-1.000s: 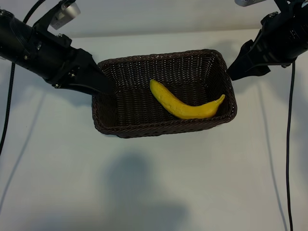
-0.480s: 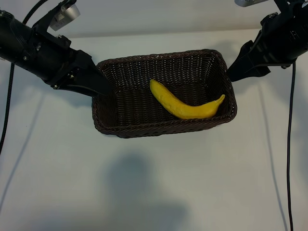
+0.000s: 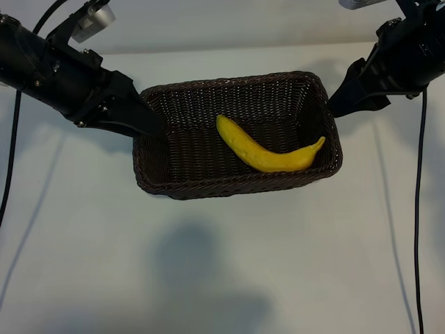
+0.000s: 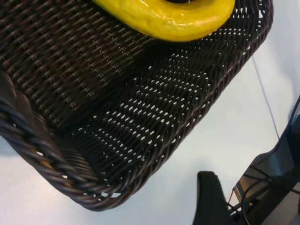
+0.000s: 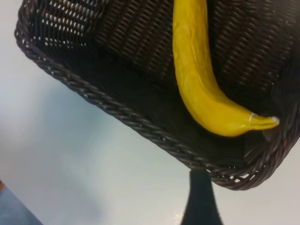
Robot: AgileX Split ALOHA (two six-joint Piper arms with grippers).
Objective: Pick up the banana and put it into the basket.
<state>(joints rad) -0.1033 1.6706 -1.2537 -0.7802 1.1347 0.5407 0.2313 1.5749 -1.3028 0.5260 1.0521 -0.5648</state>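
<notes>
The yellow banana (image 3: 268,153) lies inside the dark brown wicker basket (image 3: 167,184), curving from the middle toward its right end. It also shows in the left wrist view (image 4: 168,18) and the right wrist view (image 5: 197,79). My left gripper (image 3: 151,125) hangs at the basket's left end, open and holding nothing; one dark finger (image 4: 209,194) shows outside the basket's corner (image 4: 84,192). My right gripper (image 3: 339,104) sits just off the basket's far right corner, open and empty, with one finger (image 5: 200,201) outside the rim (image 5: 140,126).
The basket stands on a plain white table (image 3: 222,264). Black cables (image 3: 417,209) hang down at both sides of the table. Open tabletop lies in front of the basket.
</notes>
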